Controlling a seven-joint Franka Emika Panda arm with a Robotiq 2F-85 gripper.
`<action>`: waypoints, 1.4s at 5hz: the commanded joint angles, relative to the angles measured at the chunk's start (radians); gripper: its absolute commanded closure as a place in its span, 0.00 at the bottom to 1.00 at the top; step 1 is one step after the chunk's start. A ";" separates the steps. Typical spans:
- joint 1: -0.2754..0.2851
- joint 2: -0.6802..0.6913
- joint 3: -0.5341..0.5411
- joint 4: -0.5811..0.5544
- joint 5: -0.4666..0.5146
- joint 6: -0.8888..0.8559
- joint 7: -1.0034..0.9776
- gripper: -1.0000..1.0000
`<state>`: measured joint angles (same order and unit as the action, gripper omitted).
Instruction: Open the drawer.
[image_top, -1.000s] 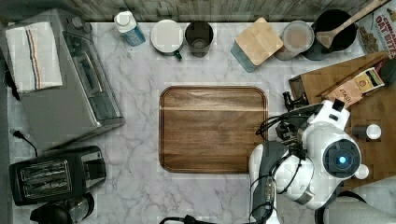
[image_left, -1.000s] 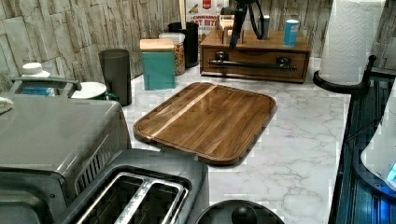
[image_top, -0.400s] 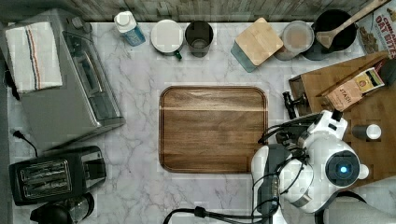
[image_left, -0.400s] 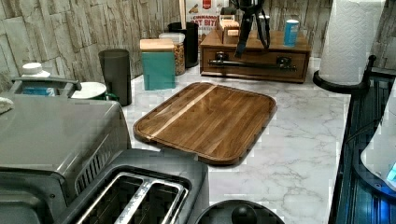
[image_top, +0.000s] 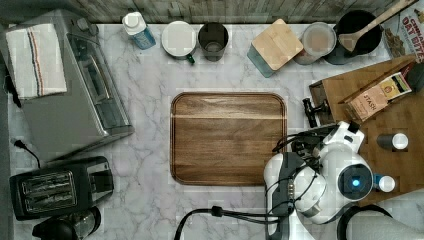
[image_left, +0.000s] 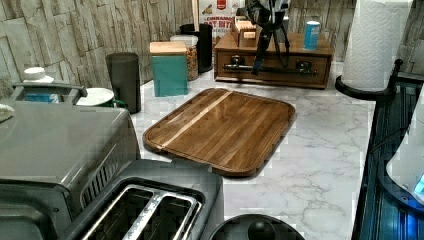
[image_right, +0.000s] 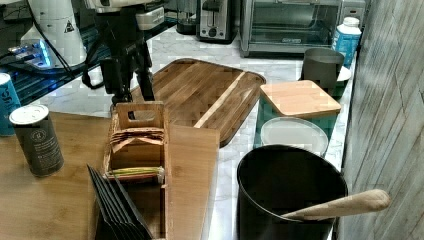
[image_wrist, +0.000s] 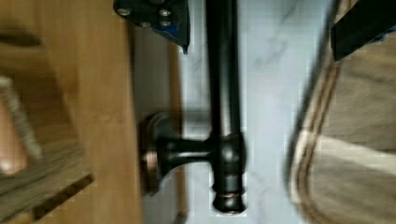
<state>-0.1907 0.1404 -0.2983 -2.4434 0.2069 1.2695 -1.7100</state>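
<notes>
In the left view the drawer (image_left: 272, 67) is showing its whole front: a wide, shallow brown wooden face under a flat cabinet top (image_left: 280, 49), with a long black bar handle (image_left: 270, 69) running level across it on two posts. The top view is showing that same handle lengthwise as a short black piece (image_top: 311, 111) running along the cabinet's edge facing the tray (image_top: 228, 137). The wrist view is giving the close look, with the bar (image_wrist: 223, 93) standing off the wood on a round-based post (image_wrist: 161, 156) and a knobbed end (image_wrist: 228, 200).

The drawer is sitting at the far end of the marble counter (image_left: 320, 150) in the left view, beyond the tray, and at the top view's right. Its front is facing the tray, and its long axis is running along the cabinet's edge.

The gripper (image_left: 264, 50) is hanging in front of the drawer face in the left view, fingers spread wide, one finger (image_wrist: 159, 18) on each side of the bar in the wrist view, not gripping it. In the right view it is reaching down (image_right: 131, 87) just beyond a wooden caddy (image_right: 137, 135).
</notes>
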 joint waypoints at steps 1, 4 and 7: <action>-0.058 0.058 0.039 0.001 0.094 0.000 -0.120 0.00; 0.012 0.055 -0.004 0.088 -0.101 -0.276 -0.040 0.00; 0.085 -0.016 0.070 -0.041 -0.040 -0.260 0.098 0.00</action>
<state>-0.1912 0.1914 -0.2803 -2.3848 0.1541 1.0088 -1.7285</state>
